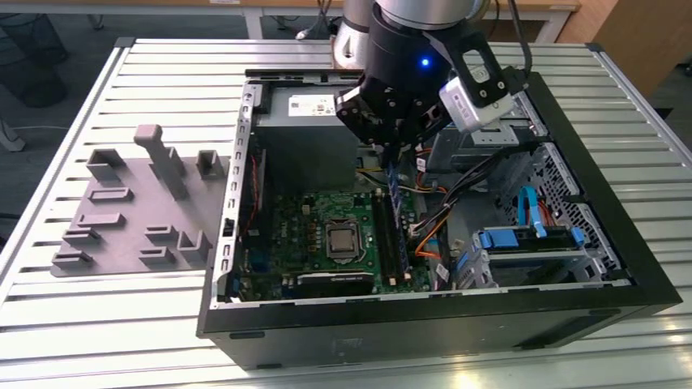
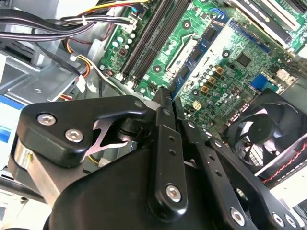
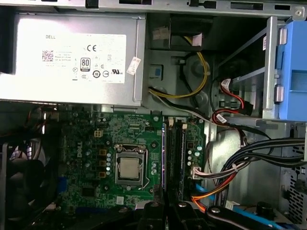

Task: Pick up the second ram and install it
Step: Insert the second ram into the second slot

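Fingers [image 2: 165, 143] of the black robot gripper [image 1: 396, 147] stand pressed together around the top edge of the second ram [image 1: 404, 212], a long thin dark-blue circuit-board stick that hangs edge-down from them at the centre of the exterior view. In that view the stick slopes from the fingertips down toward the black memory slots [image 1: 390, 241] on the large green motherboard [image 1: 313, 239], and its lower end lies over the slots; whether it sits in one cannot be told. The motherboard lies flat on the floor of the open black computer case [image 1: 433, 320], with the silver square processor [image 1: 343, 239] just to the exterior view's left of the slots. In the first wrist view the stick [image 3: 164, 158] shows as a thin dark-blue line running up the frame from the gripper's fingertips [image 3: 165, 211] at the bottom centre, alongside the black slots [image 3: 176, 160] and beside the processor [image 3: 128, 168]. A grey metal power supply box [image 3: 72, 60] with a white label fills the upper left of that frame. Outside the case, at the left of the exterior view, a grey plastic holder tray [image 1: 130, 211] with upright posts rests on the slatted metal table [image 1: 65, 324]. Light-blue plastic drive clips [image 1: 508, 239] sit at the lower right inside the case.
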